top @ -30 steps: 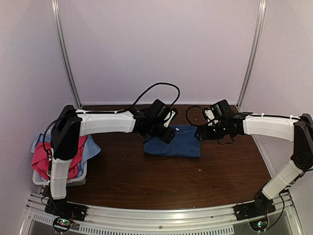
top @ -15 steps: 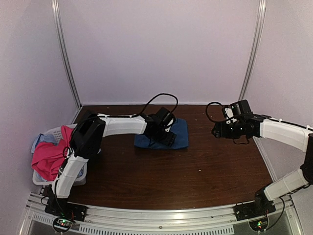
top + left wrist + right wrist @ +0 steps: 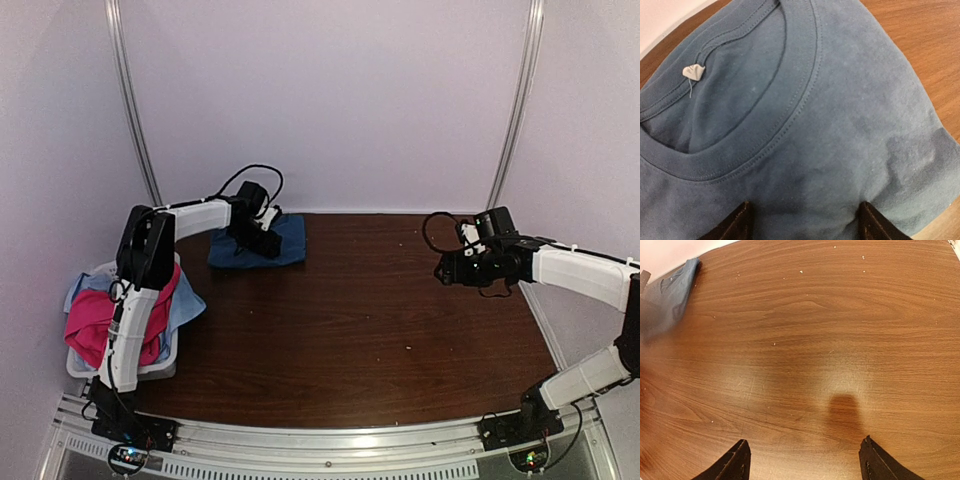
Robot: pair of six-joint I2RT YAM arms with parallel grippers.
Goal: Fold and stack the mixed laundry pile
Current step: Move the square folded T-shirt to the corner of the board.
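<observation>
The left hand [image 3: 266,241] is reaching to the far-left corner of the tabletop [image 3: 360,320], where it is hovering low over the dark blue T-shirt [image 3: 290,240]. In the left wrist view the left hand [image 3: 805,227] is standing with its two fingers [image 3: 735,226] spread wide apart, and the smooth cloth of the dark blue T-shirt [image 3: 840,125] is filling the space between them. No fold is being pinched. The tips are sitting right at the cloth, though I cannot tell whether they are pressing on it. The ribbed neckband [image 3: 800,100] is curving across the upper part of that view, with a small pale tag [image 3: 693,72] showing inside it. The shirt is lying folded and flat on the wood, close to the back wall.

The right hand [image 3: 447,268] is hanging over the right side of the tabletop, well apart from the shirt. In the right wrist view the right hand [image 3: 805,462] is also holding its fingers wide apart, with nothing between them but bare wood [image 3: 815,340], and it is casting a soft shadow there. The dark blue T-shirt [image 3: 670,295] is showing only at the far-left edge of that view.

At the near-left edge, the bright magenta-pink shirt [image 3: 95,325] and the pale light-blue cloth [image 3: 190,305] are spilling over the white basket [image 3: 80,368], partly behind the left arm.
</observation>
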